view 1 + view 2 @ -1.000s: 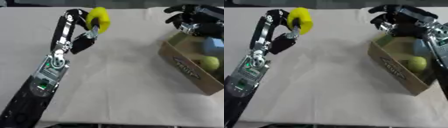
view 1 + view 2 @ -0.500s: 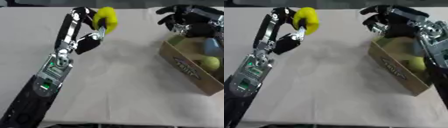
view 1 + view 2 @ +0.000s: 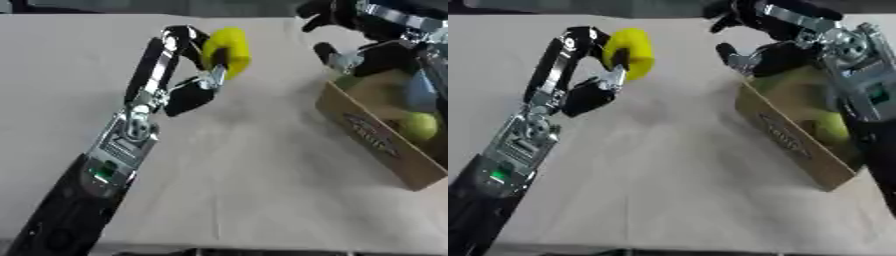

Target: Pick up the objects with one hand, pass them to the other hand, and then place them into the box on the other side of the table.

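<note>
We find the left hand (image 3: 197, 75) with fingers clenched round the yellow rounded object (image 3: 227, 46), aloft over the tabletop (image 3: 245, 170). The right hand (image 3: 767, 35), fingers released, waits near the brown cardboard box (image 3: 794, 142); transfer should meet squarely.

Left hand (image 3: 610, 75) raised above the table (image 3: 675, 165), fingers curled around a yellow object (image 3: 632, 50). Right hand (image 3: 767, 35) spread open just over the cardboard box (image 3: 794, 142). Yellow-green ball (image 3: 831, 127) inside the box.
</note>
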`<state>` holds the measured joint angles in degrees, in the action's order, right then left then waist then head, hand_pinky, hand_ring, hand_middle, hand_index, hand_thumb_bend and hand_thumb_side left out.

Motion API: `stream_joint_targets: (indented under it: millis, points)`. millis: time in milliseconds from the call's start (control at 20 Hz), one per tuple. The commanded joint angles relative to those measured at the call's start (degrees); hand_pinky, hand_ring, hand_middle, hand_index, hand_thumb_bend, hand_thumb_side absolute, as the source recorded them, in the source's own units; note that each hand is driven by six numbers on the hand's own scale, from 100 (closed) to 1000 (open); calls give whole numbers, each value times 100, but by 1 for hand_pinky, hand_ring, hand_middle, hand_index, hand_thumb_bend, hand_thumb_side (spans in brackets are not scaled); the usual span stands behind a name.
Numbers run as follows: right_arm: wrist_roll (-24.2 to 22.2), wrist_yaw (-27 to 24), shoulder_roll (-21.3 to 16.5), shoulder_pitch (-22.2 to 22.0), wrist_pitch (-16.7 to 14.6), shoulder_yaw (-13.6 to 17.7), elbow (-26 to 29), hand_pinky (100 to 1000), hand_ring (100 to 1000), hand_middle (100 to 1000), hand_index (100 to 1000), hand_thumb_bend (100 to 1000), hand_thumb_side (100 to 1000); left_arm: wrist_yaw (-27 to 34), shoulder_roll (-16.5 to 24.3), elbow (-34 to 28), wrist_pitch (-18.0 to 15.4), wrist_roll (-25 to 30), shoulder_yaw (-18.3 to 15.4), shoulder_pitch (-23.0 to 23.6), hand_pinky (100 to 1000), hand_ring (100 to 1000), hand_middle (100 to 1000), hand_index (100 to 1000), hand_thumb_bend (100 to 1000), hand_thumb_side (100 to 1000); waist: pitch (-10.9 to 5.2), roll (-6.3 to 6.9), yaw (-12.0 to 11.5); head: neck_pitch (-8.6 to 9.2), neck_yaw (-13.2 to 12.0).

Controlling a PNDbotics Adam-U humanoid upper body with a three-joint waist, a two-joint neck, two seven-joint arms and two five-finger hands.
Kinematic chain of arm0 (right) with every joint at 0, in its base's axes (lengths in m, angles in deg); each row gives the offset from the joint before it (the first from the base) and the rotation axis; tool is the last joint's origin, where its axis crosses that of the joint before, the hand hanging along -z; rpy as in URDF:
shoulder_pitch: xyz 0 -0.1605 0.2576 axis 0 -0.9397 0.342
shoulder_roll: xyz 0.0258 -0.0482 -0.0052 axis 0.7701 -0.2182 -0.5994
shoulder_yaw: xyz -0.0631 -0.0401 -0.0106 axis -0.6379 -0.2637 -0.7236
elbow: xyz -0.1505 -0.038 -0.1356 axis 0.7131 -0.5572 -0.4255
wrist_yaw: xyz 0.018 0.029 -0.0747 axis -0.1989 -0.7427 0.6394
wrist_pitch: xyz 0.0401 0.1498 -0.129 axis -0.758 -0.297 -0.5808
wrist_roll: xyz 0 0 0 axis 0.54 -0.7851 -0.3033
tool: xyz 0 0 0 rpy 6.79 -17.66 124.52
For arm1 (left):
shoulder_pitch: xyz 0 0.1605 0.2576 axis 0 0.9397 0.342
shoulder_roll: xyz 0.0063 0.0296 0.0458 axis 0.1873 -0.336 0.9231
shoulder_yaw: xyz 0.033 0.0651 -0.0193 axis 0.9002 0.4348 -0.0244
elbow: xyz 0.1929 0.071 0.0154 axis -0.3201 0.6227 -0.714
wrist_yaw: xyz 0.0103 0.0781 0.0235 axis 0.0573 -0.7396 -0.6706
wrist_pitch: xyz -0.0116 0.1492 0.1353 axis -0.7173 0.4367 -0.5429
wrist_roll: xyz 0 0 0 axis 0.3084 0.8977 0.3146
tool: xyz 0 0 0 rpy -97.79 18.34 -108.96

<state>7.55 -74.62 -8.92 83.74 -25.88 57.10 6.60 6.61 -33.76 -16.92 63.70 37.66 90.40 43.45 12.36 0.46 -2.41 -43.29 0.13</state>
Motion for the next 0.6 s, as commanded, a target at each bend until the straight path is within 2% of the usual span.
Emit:
stream_joint_targets:
  millis: [50, 600]
  points:
    - [14, 193, -31, 157, -209, 0, -69, 968, 868, 940, 889, 100, 205, 17, -106, 73, -71, -19, 16, -125, 617, 426, 481, 586, 100, 334, -221, -94, -9, -21, 27]
    - [-72, 360, 111, 229, -378, -70, -216, 970, 873, 945, 890, 100, 203, -10, -355, 328, -131, -38, 78, -236, 616, 425, 480, 585, 100, 310, -216, -91, -41, -21, 131]
